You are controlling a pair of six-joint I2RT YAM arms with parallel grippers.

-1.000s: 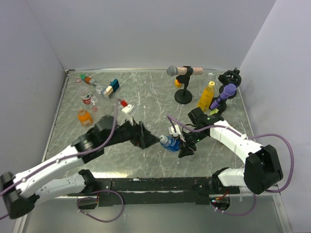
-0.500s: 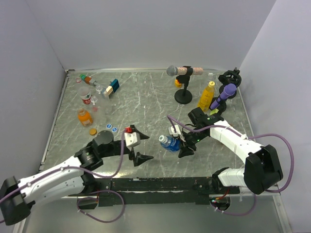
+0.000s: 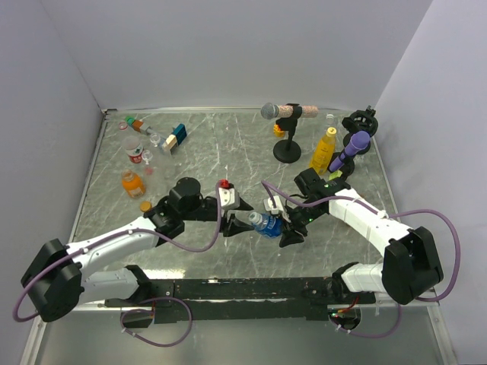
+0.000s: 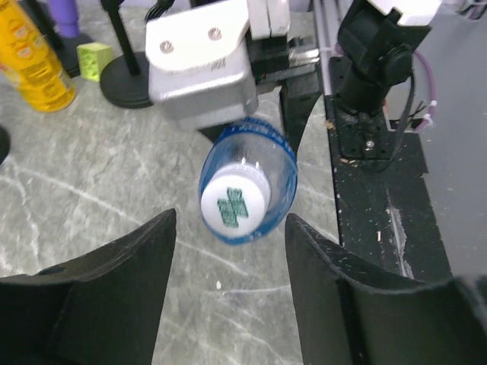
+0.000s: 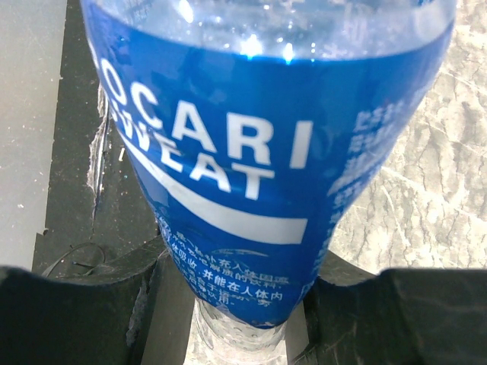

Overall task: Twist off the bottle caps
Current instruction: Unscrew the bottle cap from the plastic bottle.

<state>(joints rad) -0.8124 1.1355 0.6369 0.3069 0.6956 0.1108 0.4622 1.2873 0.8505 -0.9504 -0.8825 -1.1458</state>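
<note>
Two microphones [image 3: 283, 111] on stands, a yellow bottle [image 3: 325, 150] and small blocks [image 3: 176, 136] ring the grey marbled table [image 3: 228, 163], with pale walls [image 3: 228, 53] behind. Left wrist: the left gripper [image 4: 228, 228] has its fingers apart either side of the white, green-marked cap [image 4: 234, 204], not touching it. Right wrist: the right gripper [image 5: 236, 312] is clamped on the blue-labelled bottle [image 5: 251, 152], which is tipped sideways.

surface: grey marbled table [image 3: 228, 156] | far-left: toy blocks [image 3: 176, 137], red-labelled clear bottle, squat orange bottle [image 3: 131, 182] upright, orange cap [image 3: 144, 206] near it | far-right: yellow bottle [image 3: 324, 150] upright beside microphone stand base [image 3: 287, 152] | by blocks: perhaps clear cups [image 3: 154, 139]
</note>
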